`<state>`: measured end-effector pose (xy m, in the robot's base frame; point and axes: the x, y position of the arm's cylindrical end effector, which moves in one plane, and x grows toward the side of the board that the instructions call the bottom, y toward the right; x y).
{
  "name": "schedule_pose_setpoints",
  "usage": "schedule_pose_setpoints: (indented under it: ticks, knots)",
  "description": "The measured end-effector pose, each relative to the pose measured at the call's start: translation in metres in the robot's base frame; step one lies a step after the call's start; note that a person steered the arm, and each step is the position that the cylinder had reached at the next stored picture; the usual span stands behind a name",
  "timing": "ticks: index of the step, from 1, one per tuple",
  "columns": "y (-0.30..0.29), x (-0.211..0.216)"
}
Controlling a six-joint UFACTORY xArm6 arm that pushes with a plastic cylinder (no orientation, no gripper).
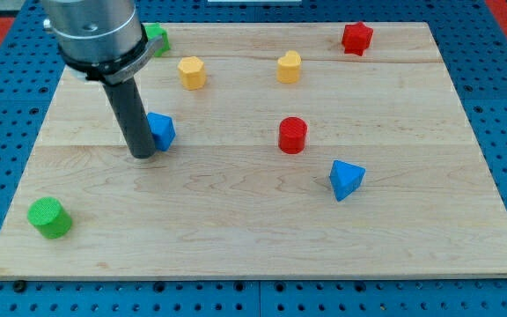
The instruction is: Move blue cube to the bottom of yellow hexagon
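**A:** Where's your tip (142, 154) now?

**B:** On the board's left half, touching the blue cube (160, 131) from its lower-left side. There's no gripper here, only the bare rod, so nothing opens or closes.

**A:** And the cube?

**B:** Below the yellow hexagon (192, 71), a little toward the left edge, well apart from it.

**A:** Which step is this?

**B:** Mid-push, I'd judge. You'd nudge the cube slightly toward the right edge and the top, stopping just beneath the hexagon. The green cylinder (48, 217) sits alone near the bottom-left corner.
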<state>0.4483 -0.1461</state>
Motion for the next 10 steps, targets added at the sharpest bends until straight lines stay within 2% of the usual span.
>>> schedule_pose_setpoints:
  ticks: [1, 2, 3, 4, 5, 6, 8, 9, 10]
  knots:
    - [-0.003, 0.042]
    - [-0.015, 0.137]
    - [-0.1, 0.159]
    - [-0.12, 0.136]
    - [-0.112, 0.132]
    - [-0.115, 0.096]
    - [-0.078, 0.03]
    - [-0.088, -0.017]
    - [-0.075, -0.03]
